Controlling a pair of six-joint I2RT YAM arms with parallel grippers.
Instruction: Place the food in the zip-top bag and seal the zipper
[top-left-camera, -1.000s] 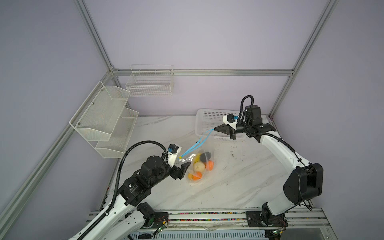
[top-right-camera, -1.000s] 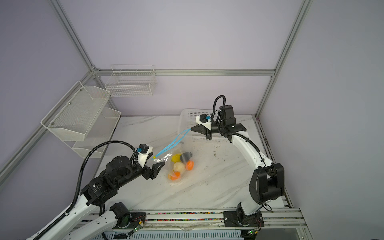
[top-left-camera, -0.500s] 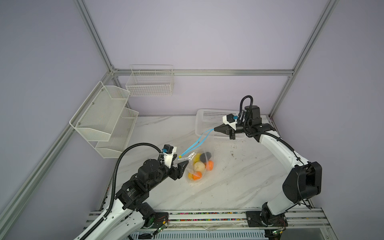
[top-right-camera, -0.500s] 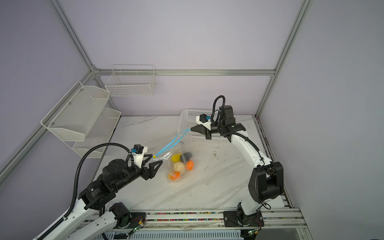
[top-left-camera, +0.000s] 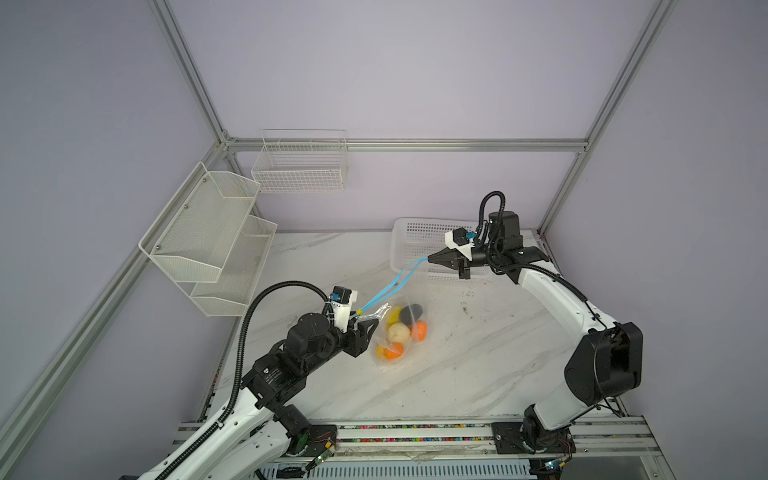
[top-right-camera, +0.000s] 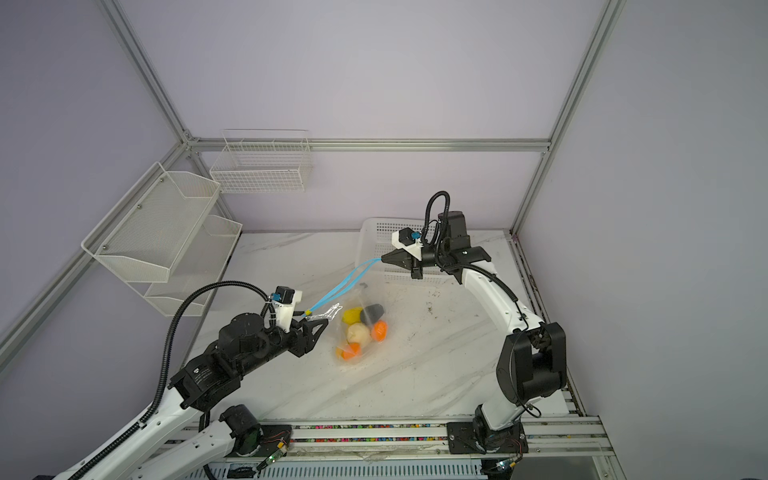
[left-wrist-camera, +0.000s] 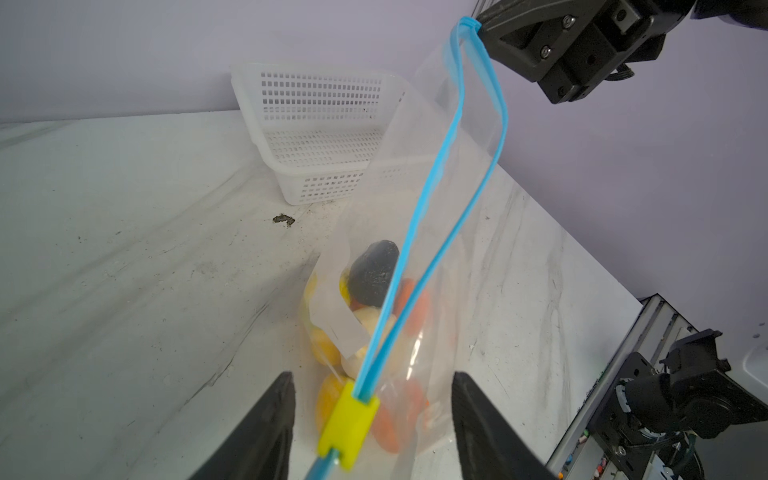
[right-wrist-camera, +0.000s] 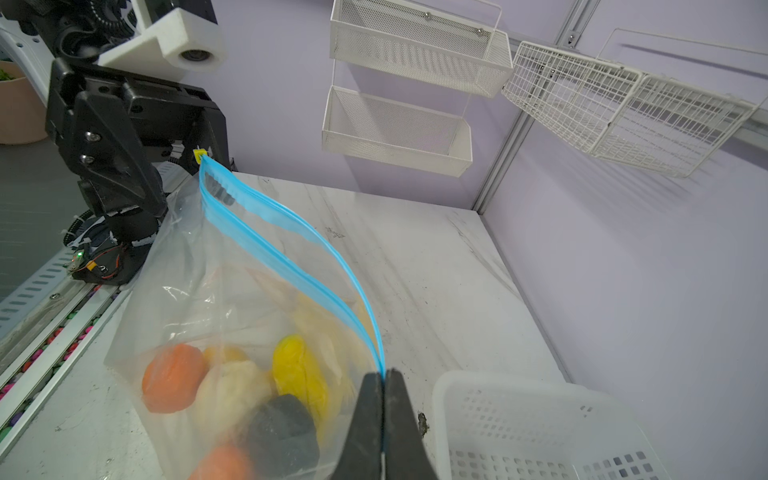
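We're looking at a robotics lab test cell. A silver aluminium-extrusion frame (top-left-camera: 407, 144) boxes in plain lilac wall panels (top-left-camera: 374, 75). A white-and-black left robot arm (top-left-camera: 291, 361) and a matching right robot arm (top-left-camera: 557, 299) are bolted to a slotted metal base rail (top-left-camera: 415, 436) beside the white marble-pattern worktop (top-left-camera: 457, 374). There's a bare circuit board with loose wires (right-wrist-camera: 97, 264).

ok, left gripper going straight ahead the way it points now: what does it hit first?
Probably the yellow slider on the zipper: it sits between the left gripper's open fingers, apparently untouched. Beyond it lies the zip-top bag of food.
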